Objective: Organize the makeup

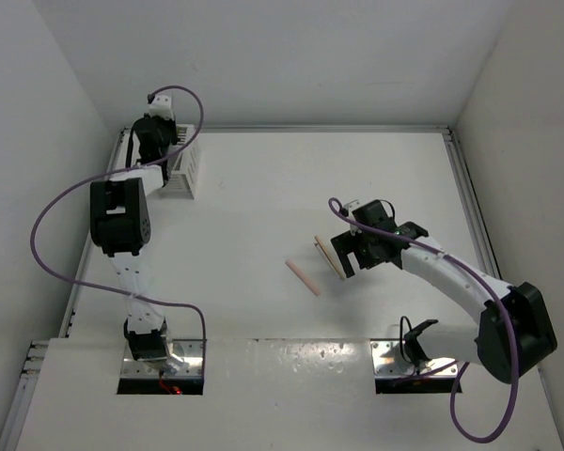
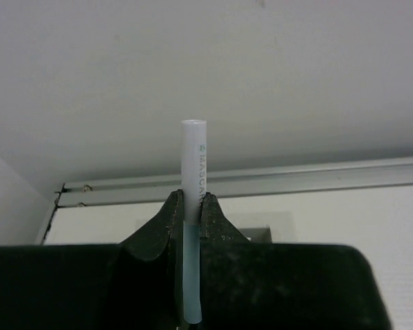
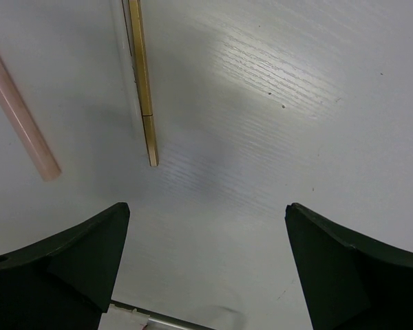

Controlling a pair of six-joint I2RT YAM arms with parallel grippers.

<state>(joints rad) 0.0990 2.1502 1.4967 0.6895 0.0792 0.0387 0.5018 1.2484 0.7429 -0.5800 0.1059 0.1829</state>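
My left gripper (image 2: pixel 192 199) is shut on a white makeup stick (image 2: pixel 193 161) with a light blue lower part, held upright. In the top view the left gripper (image 1: pixel 160 132) is high at the back left, next to the white slatted box (image 1: pixel 186 171). A salmon pink stick (image 1: pixel 304 277) and a tan stick (image 1: pixel 327 256) lie on the table in the middle. My right gripper (image 1: pixel 351 256) is open and empty just right of them. In the right wrist view the right gripper (image 3: pixel 206 213) is wide open, with the tan stick (image 3: pixel 142 75) and the pink stick (image 3: pixel 20 117) ahead to the left.
White walls enclose the table on the left, back and right. A metal rail (image 1: pixel 470 202) runs along the right edge. The arm bases (image 1: pixel 160 352) sit at the near edge.
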